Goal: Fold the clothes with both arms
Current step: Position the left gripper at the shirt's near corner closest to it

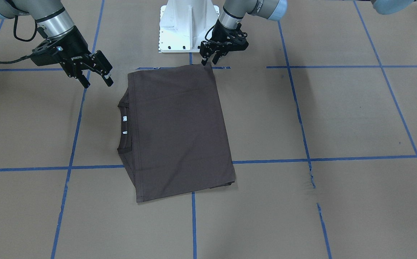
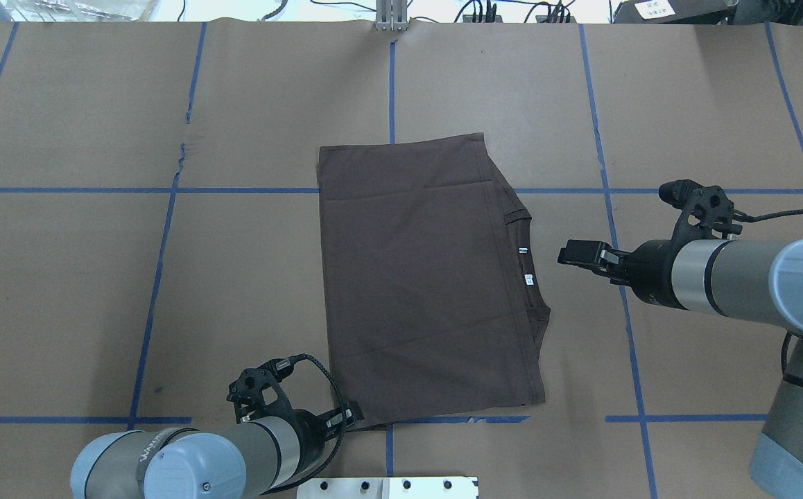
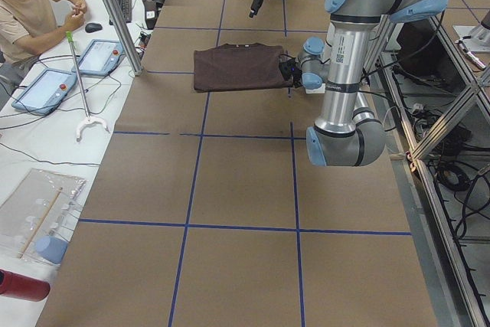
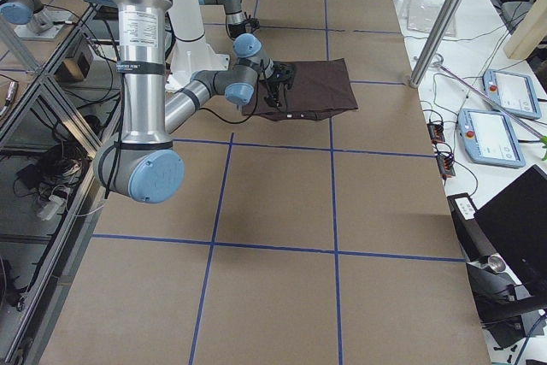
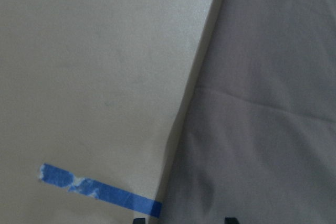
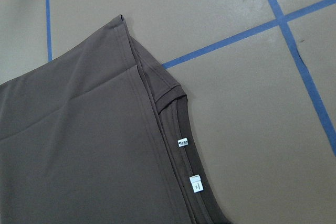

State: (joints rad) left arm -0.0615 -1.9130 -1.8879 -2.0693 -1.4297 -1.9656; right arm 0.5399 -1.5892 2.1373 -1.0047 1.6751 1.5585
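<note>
One dark brown T-shirt (image 1: pixel 179 129), folded to a rectangle, flat on the desk (image 1: pixel 338 118), collar and white labels (image 1: pixel 124 118) toward right hand (image 1: pixel 98 82). Right hand: fingers spread, near collar, apart from cloth. On left hand (image 1: pixel 209 61), fingers parted, tips at the shirt corner nearest the robot.

TEXT | black two-finger right gripper (image 1: pixel 98 83) — white "ROBOTIQ" on its body | silver-grey tubular right arm (image 4: pixel 141 49) — vertical "UNIVERSAL ROBOTS" | small white neck labels (image 6: pixel 195 183), 5 o'clock in wrist view: print unreadable
</note>
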